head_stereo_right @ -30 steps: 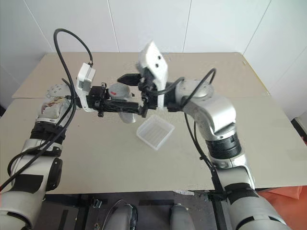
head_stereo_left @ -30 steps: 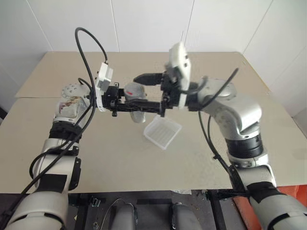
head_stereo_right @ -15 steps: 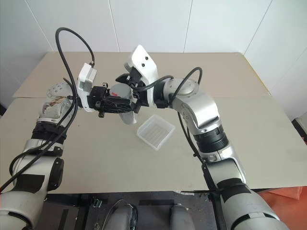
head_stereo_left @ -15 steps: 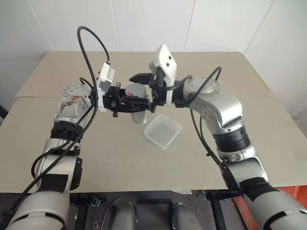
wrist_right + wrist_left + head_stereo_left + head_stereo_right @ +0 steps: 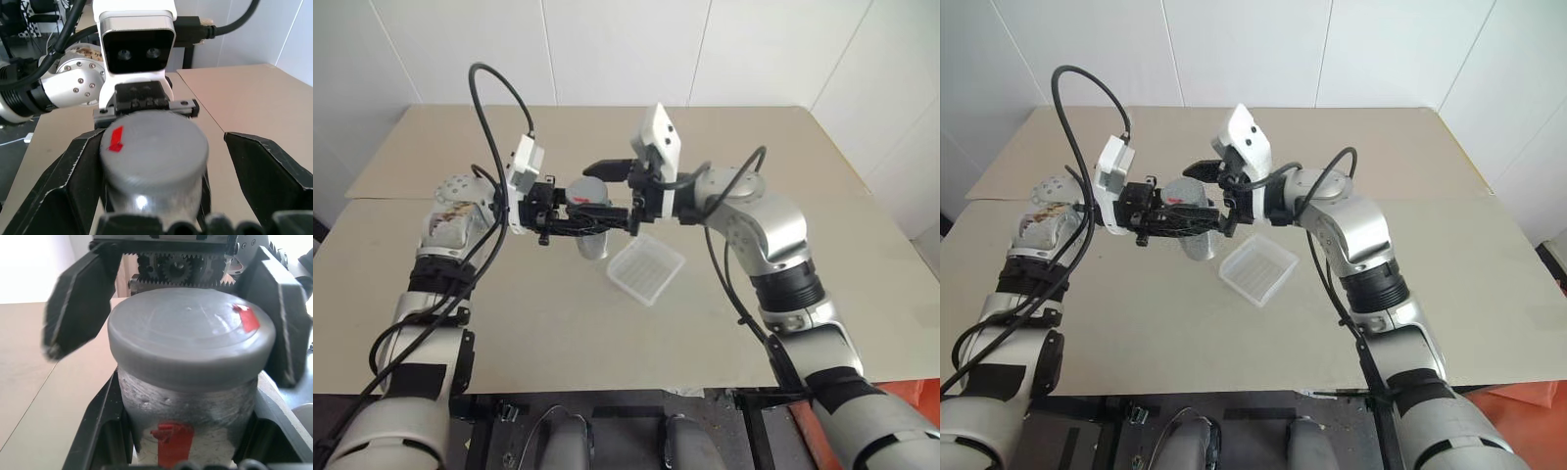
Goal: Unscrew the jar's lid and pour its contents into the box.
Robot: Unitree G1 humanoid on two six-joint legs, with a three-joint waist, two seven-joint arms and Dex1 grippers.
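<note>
The jar [image 5: 188, 431] stands upright in the air above the table, with my left gripper [image 5: 585, 217] shut on its body from the left. Its grey lid [image 5: 592, 186] is on top and carries a small red mark. My right gripper [image 5: 605, 193] comes in level from the right and is open, its fingers [image 5: 63, 196] flanking the lid [image 5: 151, 147] with a gap on at least one side. The box [image 5: 646, 269] lies on the table just below and right of the jar. The contents are hidden behind the jar's cloudy wall.
The beige table [image 5: 509, 323] has a seam running across its left part and free surface all round the box. Black cables [image 5: 494, 108] loop above my left wrist. White walls close the far side.
My right gripper has shifted left so that its open fingers now straddle the lid. My left gripper has kept the jar still.
</note>
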